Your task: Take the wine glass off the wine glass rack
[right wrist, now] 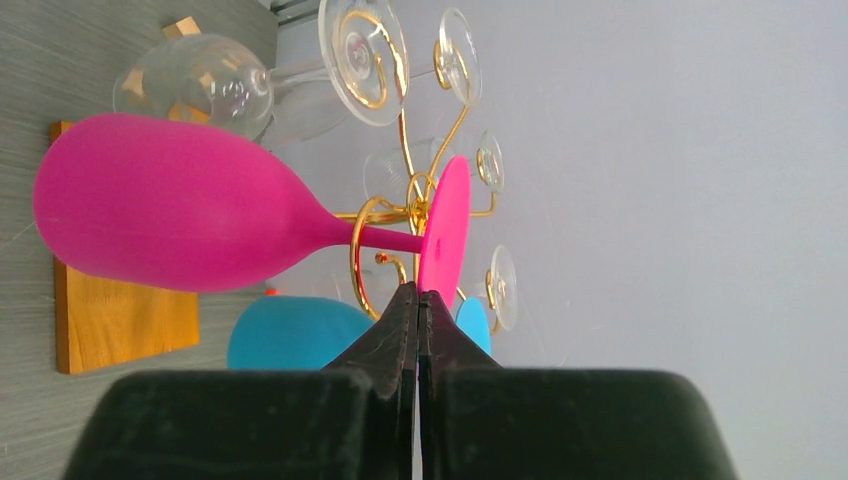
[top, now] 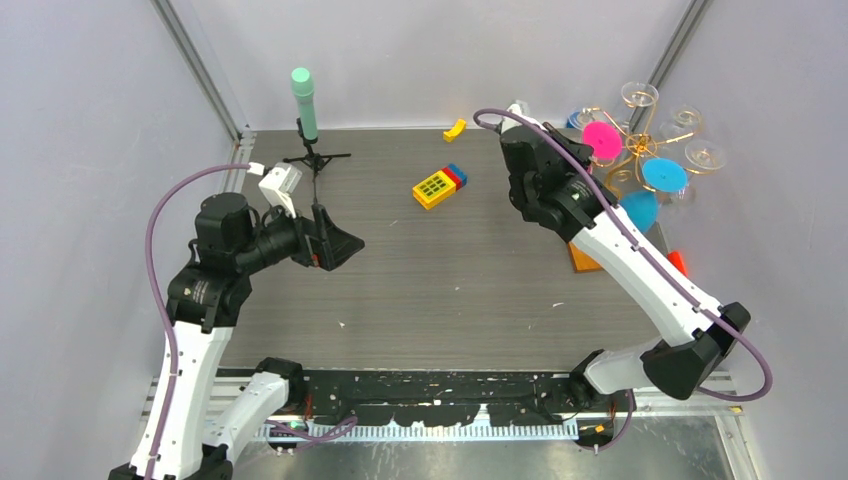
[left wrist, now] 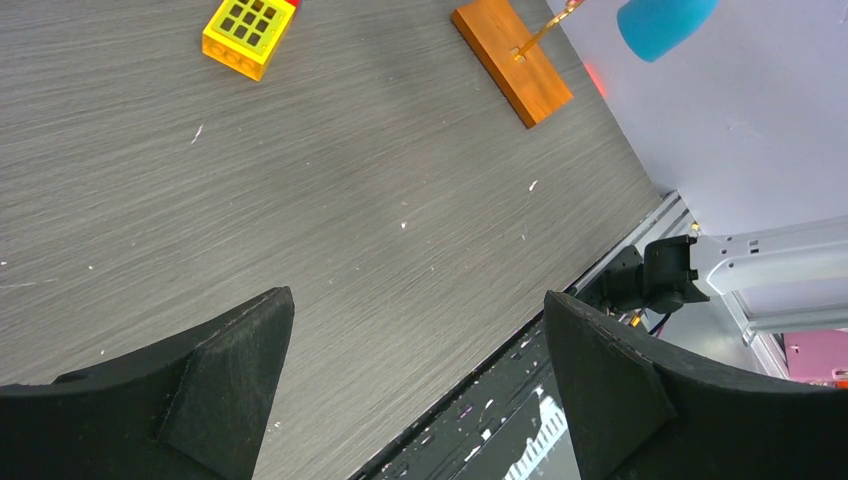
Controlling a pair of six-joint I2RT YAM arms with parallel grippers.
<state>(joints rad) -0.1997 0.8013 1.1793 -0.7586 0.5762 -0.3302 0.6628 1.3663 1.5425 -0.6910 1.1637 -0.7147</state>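
The wine glass rack [top: 640, 150] is a gold wire stand on an orange-brown wooden base [top: 583, 258] at the table's far right. Several glasses hang from it upside down. A pink wine glass [top: 601, 140] hangs on the near-left arm. In the right wrist view its bowl [right wrist: 160, 205] points left and its stem runs through a gold curl [right wrist: 375, 215]. My right gripper [right wrist: 418, 292] is shut, with its tips pinching the lower rim of the pink foot [right wrist: 445, 220]. My left gripper [top: 340, 245] is open and empty over the left table; the left wrist view [left wrist: 415, 380] shows it too.
One blue glass [top: 664, 174] and clear glasses [top: 640, 95] hang on the same rack. A green microphone on a black tripod [top: 304, 100] stands at the back left. A yellow block toy [top: 435, 188] lies mid-table, with a small yellow piece [top: 455, 129] behind it. Grey walls close both sides.
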